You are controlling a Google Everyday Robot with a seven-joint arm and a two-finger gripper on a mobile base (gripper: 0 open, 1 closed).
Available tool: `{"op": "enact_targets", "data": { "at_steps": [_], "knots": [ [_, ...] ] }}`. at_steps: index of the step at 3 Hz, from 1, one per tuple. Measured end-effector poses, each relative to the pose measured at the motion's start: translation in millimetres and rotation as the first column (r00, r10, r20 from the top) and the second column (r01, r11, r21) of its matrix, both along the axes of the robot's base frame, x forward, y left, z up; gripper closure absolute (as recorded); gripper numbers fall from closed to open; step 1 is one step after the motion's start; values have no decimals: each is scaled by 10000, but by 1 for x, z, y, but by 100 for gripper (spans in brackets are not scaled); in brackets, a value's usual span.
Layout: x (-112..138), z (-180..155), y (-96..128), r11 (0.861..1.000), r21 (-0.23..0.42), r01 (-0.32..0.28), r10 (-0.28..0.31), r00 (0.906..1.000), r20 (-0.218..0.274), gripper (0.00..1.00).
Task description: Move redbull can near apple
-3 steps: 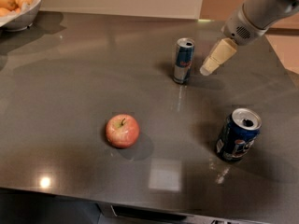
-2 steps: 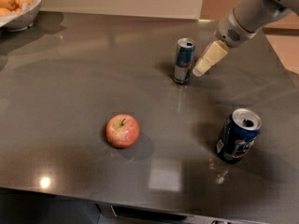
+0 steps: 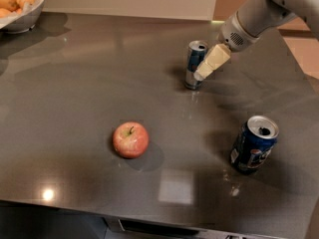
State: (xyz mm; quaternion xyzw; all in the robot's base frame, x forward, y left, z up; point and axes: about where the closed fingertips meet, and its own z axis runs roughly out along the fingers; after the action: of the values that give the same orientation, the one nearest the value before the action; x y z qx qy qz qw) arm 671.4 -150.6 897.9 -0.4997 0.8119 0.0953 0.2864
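Observation:
The redbull can (image 3: 193, 63) stands upright on the dark grey table (image 3: 89, 83), at the back right of the middle. My gripper (image 3: 203, 72) comes down from the upper right on the grey arm (image 3: 254, 19). Its cream tip lies against the can's right side, near the can's lower half. The apple (image 3: 130, 139), red-pink with a short stem, sits well to the front left of the can.
A dark blue Pepsi can (image 3: 253, 144) stands at the front right, with its top opened. A white bowl (image 3: 22, 9) of orange-yellow fruits is at the back left corner. The table's front edge runs along the bottom of the view.
My gripper has moved left and a little down, from beside the can's right to right against it. The cans and the apple have not moved.

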Motion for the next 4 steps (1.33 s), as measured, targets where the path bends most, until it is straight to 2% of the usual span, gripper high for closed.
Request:
{"op": "enact_targets", "data": {
  "at_steps": [1, 2, 4],
  "knots": [
    [-2, -2, 14, 9994, 194, -283, 284, 9996, -71, 0],
    [-6, 0, 25, 9979, 344, -553, 558, 9984, -124, 18],
    [-17, 6, 35, 9932, 714, -923, 935, 9955, -143, 64]
  ]
}}
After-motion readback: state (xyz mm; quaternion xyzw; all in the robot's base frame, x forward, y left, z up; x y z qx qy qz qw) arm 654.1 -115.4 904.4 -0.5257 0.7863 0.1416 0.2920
